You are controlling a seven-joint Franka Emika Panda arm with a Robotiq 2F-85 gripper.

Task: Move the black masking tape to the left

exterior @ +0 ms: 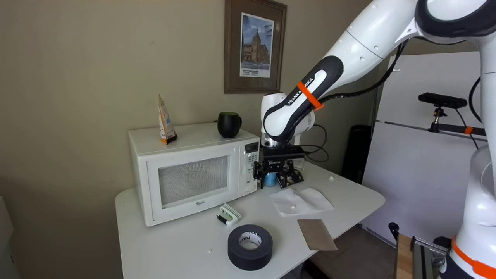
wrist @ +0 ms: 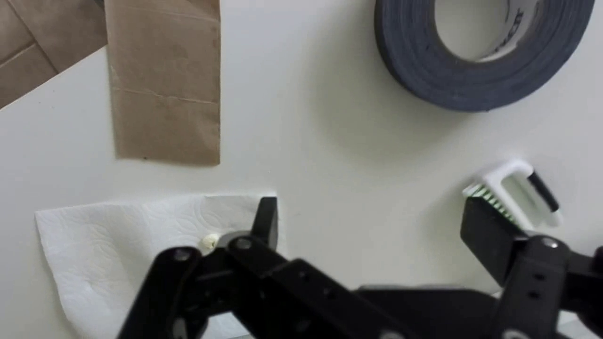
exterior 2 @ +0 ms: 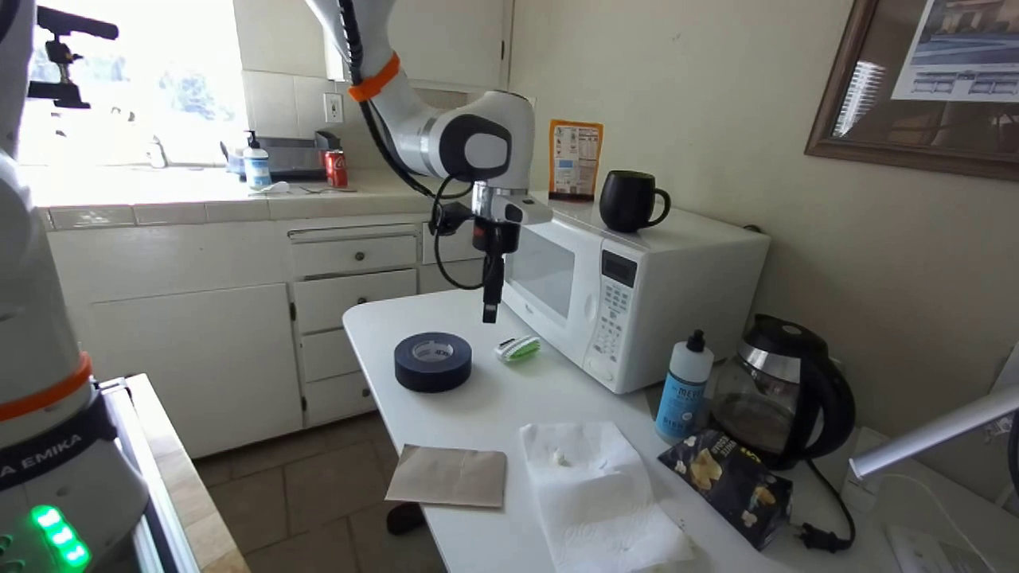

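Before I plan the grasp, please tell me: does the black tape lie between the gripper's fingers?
No. In the wrist view the black tape shows at the picture's top edge, outside the gap of the open gripper.

Arm [exterior: 360, 46] outstretched, sloping down to bent wrist [exterior 2: 489, 143]. Tool [wrist: 370, 212] pointing straight down; fingers [wrist: 267, 219] spread wide apart in wrist view.

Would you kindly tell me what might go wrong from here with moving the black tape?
The black tape looks at least as wide as the gap in the open gripper in the wrist view, so a grip around it might catch on its top.
The tape lies near an edge of the table, so a careless push could send it off.
The brush lies near the tape and may get knocked.
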